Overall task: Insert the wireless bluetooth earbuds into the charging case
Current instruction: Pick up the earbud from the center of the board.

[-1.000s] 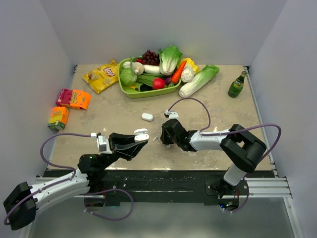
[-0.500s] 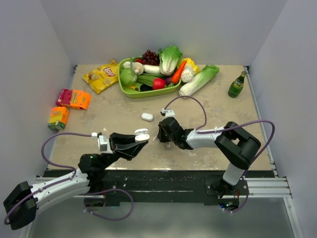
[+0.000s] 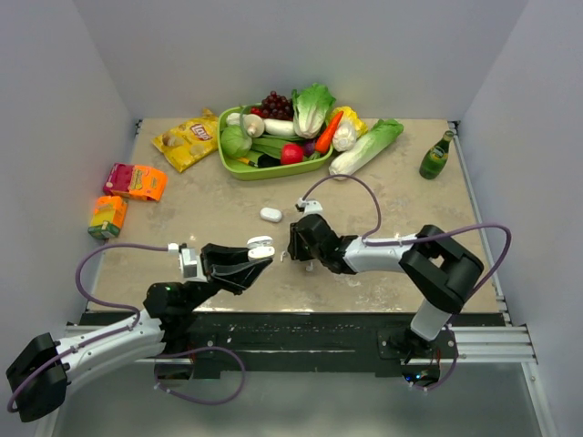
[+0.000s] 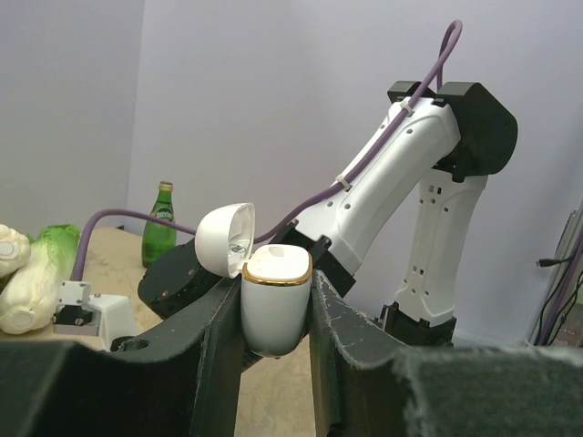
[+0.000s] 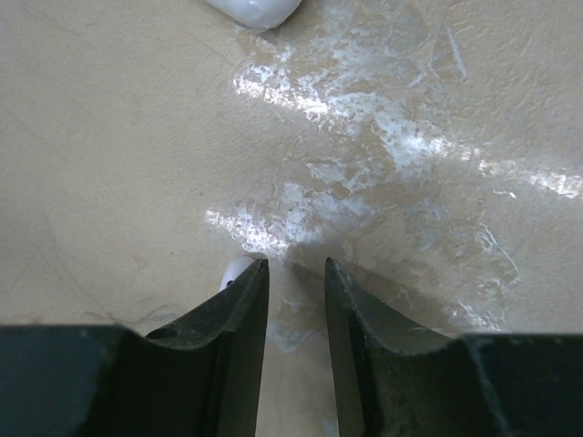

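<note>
Right hand [image 5: 293, 266] nearer open charging case [image 4: 276, 296]

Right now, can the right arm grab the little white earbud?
Probably, after a small sideways shift: the right gripper is down at the table, jaws apart, but the earbud lies just outside them.
</note>
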{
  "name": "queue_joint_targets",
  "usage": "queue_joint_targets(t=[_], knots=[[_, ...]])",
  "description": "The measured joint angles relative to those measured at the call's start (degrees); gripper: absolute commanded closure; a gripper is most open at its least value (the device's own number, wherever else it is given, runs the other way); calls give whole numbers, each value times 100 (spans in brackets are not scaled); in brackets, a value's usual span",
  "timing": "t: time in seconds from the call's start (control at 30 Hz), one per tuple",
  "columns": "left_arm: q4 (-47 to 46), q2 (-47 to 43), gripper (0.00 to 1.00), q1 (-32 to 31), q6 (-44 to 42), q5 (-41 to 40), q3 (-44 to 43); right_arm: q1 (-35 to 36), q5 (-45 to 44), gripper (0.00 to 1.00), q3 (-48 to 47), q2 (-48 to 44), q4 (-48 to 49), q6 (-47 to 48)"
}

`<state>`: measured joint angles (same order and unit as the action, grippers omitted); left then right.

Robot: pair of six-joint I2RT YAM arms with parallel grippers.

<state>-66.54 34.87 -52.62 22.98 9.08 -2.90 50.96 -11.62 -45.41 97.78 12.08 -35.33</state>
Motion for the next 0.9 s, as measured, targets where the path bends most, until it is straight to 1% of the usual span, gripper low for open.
queue_joint_targets(t=[0.17, 0.3, 0.5, 0.7, 0.9], knots=[[0, -94, 100, 0, 0, -59, 0, 0, -81, 61, -4, -350, -168, -129], [-2, -157, 100, 0, 0, -96, 0, 59, -83, 58, -146, -358, -256, -197], [0, -181, 100, 0, 20, -101, 0, 199, -63, 53, -417, -118, -367, -197], [2, -190, 100, 0, 37, -101, 0, 219, -61, 54, -608, 275, -579, -151], [2, -190, 100, 0, 42, -98, 0, 229, -50, 55, -697, 380, -640, -94]])
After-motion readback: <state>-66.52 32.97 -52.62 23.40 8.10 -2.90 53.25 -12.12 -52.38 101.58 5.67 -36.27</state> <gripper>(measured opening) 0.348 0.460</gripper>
